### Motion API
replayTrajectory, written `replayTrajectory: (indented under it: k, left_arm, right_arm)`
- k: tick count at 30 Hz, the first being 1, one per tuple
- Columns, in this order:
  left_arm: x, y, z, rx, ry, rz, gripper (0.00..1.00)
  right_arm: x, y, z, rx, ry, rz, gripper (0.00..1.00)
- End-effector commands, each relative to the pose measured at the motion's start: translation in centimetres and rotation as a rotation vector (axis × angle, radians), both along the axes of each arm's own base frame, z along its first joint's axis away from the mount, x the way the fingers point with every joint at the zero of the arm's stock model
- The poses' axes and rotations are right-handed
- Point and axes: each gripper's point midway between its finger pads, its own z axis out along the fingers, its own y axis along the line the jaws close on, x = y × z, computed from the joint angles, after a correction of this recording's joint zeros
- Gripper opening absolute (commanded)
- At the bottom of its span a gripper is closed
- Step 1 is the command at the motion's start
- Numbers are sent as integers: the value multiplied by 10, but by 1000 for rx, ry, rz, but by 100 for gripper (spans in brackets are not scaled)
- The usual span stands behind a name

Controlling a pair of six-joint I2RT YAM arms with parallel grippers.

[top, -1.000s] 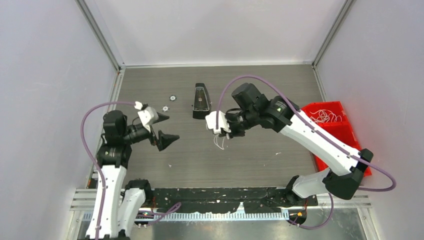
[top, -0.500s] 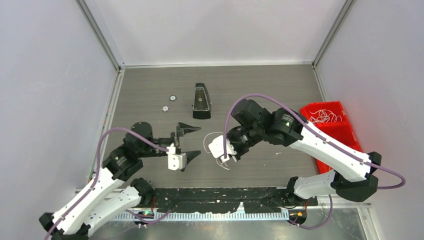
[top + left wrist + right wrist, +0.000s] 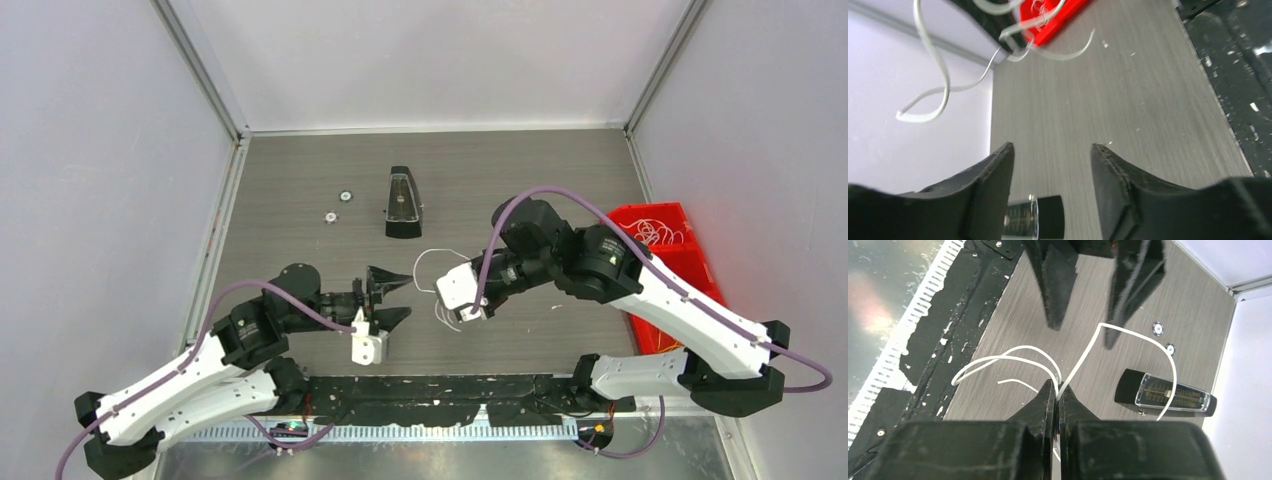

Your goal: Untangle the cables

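Since half a second ago, the left arm has been swung a little to the right and the right arm raised a little with its load, so the two grippers are kept near each other at mid-table. The left gripper [image 3: 398, 297] is seen well above the grey table [image 3: 560, 180], its black fingers spread wide apart with nothing between them. In the left wrist view only bare table and the end of a black device are framed between its tips.

Farther back, two small round discs [image 3: 346, 196] are laid close together on the table. Just to their right stands a black wedge-shaped device [image 3: 403, 203] with a clear face.

The white cables [image 3: 1080, 357] are found just right of the left gripper's open fingers, not touched by them. One strand is arched up in a loop toward the device, and shorter ends are hung down and curled near the table. In the right wrist view the strands are gathered at a single point where the right gripper [image 3: 468, 308] is pinched together on them.

At the far right, a red bin [image 3: 680, 262] is set against the table's edge, and more white cable is heaped in its back compartment.
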Motion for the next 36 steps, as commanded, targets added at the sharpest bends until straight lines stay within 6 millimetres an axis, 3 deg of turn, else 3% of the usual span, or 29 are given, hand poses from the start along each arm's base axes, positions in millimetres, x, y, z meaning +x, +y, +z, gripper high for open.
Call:
replayTrajectory:
  k: [1, 4, 7, 12, 15, 17, 22, 26, 27, 28, 29, 30, 31, 33, 36]
  left_arm:
    - [31, 25, 9, -55, -36, 210, 63]
    - [37, 33, 20, -81, -72, 241, 67]
    - [30, 29, 34, -102, -135, 183, 74]
    - [15, 9, 46, -109, -225, 50, 78]
    - [6, -4, 50, -109, -255, -17, 74]
    - [4, -13, 53, -117, -269, -34, 66]
    - [-6, -25, 52, -107, -218, -76, 36]
    - [-19, -24, 37, -72, -98, -98, 10]
    - [-22, -24, 36, -74, -57, -98, 1]
    - [-27, -25, 36, -83, -6, -100, 0]
    - [-31, -25, 38, -91, 49, -105, 0]
    - [-37, -27, 39, -94, 121, -119, 0]
    - [-42, -28, 40, -97, 179, -128, 0]
    - [-47, -31, 43, -110, 289, -124, 0]
    - [-49, -37, 50, -149, 416, -106, 0]
  right_arm:
    - [-19, -10, -9, -23, 75, 36, 5]
    - [-34, -14, -22, -45, 167, 61, 5]
    - [-41, -12, -29, -50, 220, 76, 5]
    - [-42, -2, -27, -51, 243, 98, 6]
    - [-39, 4, -22, -48, 230, 103, 5]
    - [-39, 5, -21, -44, 231, 107, 5]
    - [-32, 7, -15, -13, 189, 80, 6]
    - [-7, 9, 7, 86, 87, -33, 5]
    - [8, 8, 22, 149, 37, -99, 5]
    - [24, 11, 30, 208, 15, -181, 5]
    - [37, 9, 52, 302, -22, -233, 5]
    - [47, 6, 52, 327, -8, -305, 6]
    - [58, 2, 68, 400, -2, -359, 5]
    - [67, -3, 77, 456, 30, -401, 6]
    - [62, -4, 80, 485, 77, -388, 5]
